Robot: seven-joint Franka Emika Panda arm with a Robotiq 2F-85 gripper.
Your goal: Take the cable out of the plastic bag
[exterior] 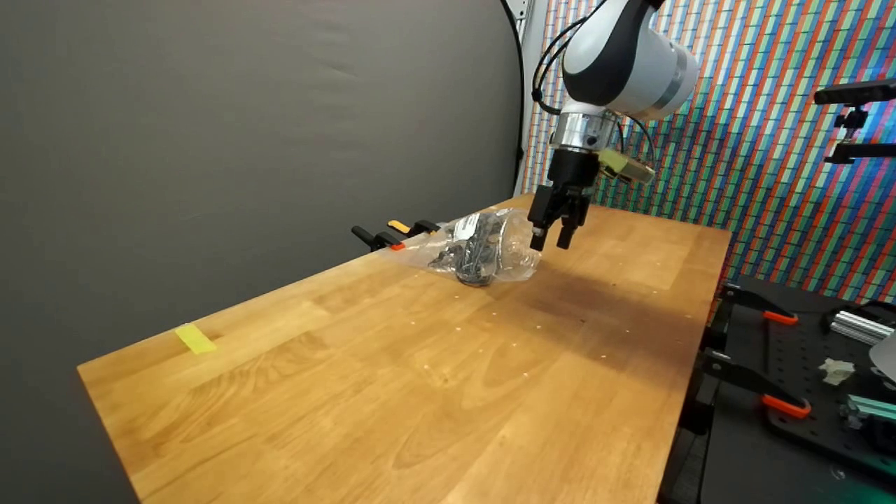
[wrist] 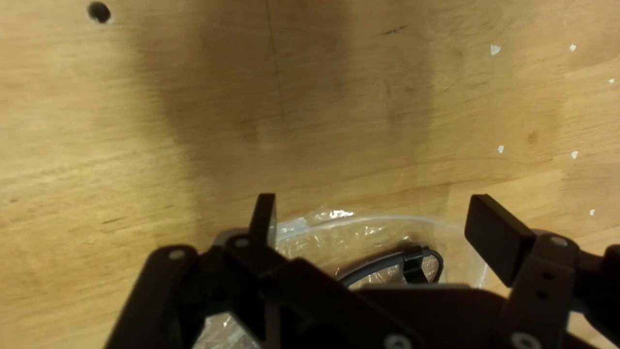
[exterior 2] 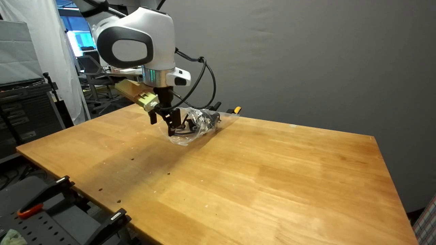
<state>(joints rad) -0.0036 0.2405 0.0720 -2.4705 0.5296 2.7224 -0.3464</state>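
Note:
A clear plastic bag [exterior: 519, 246] lies near the table's back edge in both exterior views [exterior 2: 223, 118], its round open mouth towards my gripper. A black coiled cable [exterior: 478, 260] is inside it, with a white label in the bag. In the wrist view a black cable loop [wrist: 378, 264] shows behind the bag's curved rim [wrist: 339, 224]; the rest is hidden by the gripper. My gripper [exterior: 551, 240] is open and empty, just at the bag's mouth above the table. In the wrist view its fingertips [wrist: 372, 215] stand wide apart on either side of the rim.
Clamps with black and yellow handles [exterior: 399, 227] sit at the table's back edge beside the bag. Yellow tape [exterior: 195, 339] is stuck on the wooden table [exterior: 392, 392]. A dark side bench with orange-tipped clamps [exterior: 787, 406] adjoins the front edge. Small white specks dot the table.

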